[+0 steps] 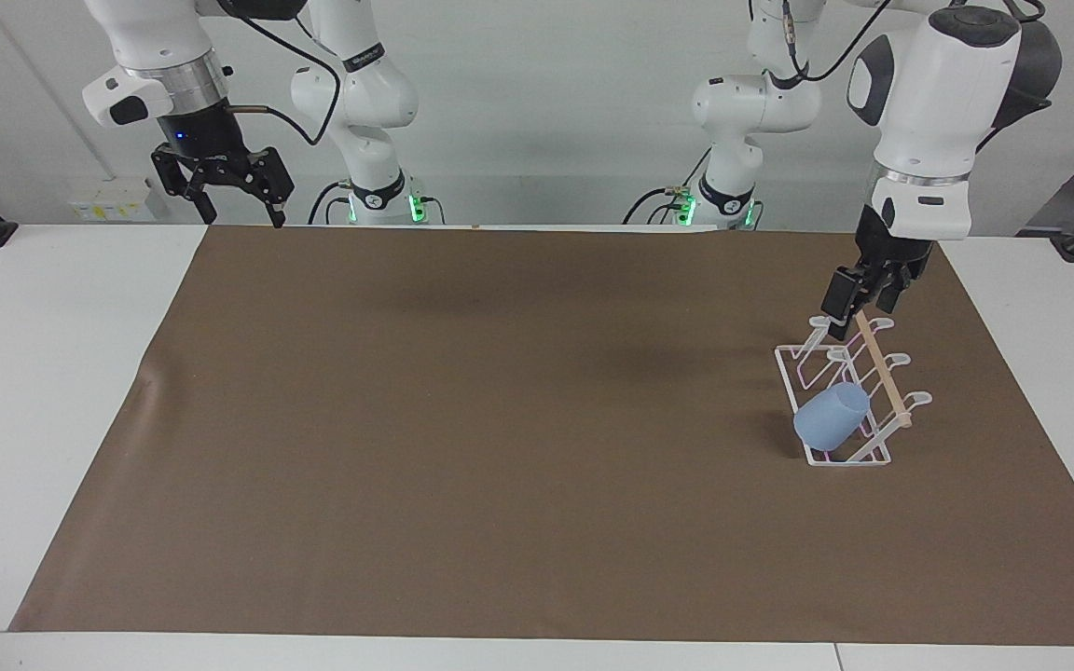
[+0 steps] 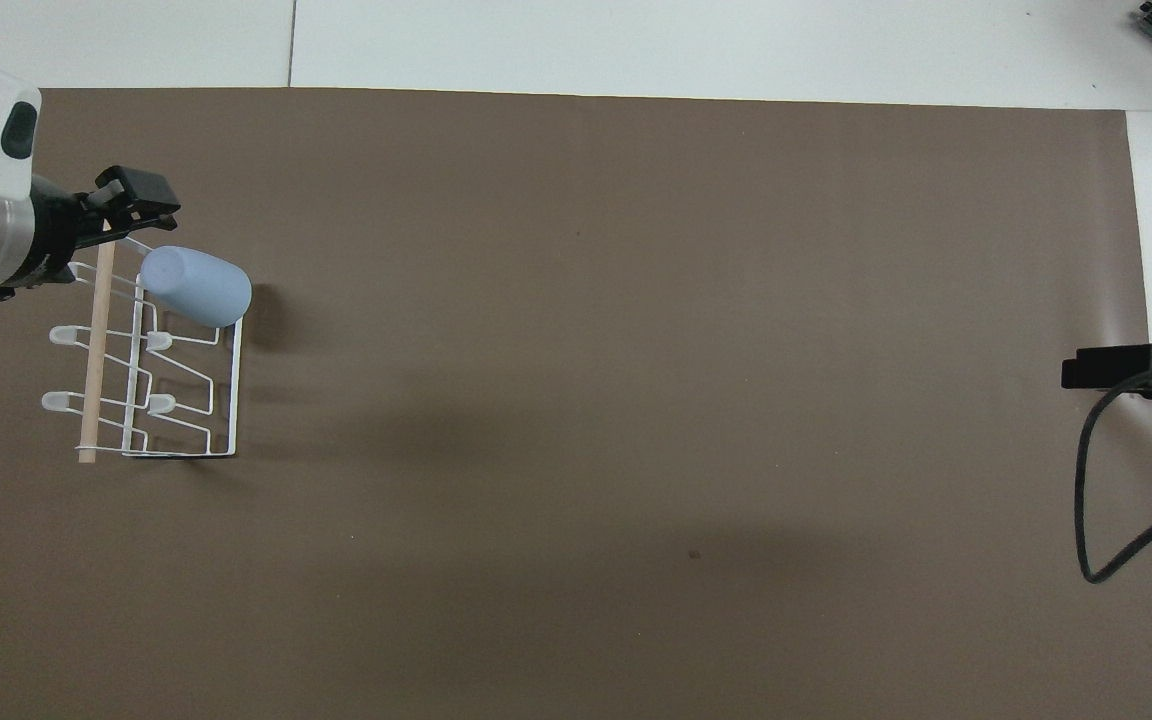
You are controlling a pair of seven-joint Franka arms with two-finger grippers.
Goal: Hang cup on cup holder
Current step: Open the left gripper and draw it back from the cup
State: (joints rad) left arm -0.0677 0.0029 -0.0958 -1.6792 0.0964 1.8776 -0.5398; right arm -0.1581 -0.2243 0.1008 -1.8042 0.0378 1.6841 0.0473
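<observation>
While the cup (image 1: 832, 417) hangs tilted on the cup holder (image 1: 884, 455), both pincers (image 1: 859, 303) gape empty

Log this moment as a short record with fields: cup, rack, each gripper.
cup: light-blue plastic tumbler, tilted on a peg of the rack, at the rack's end farthest from the robots
rack: white wire cup holder with wooden rod, at the left arm's end of the table
left gripper: open, empty, above the rack
right gripper: open, raised, waiting
</observation>
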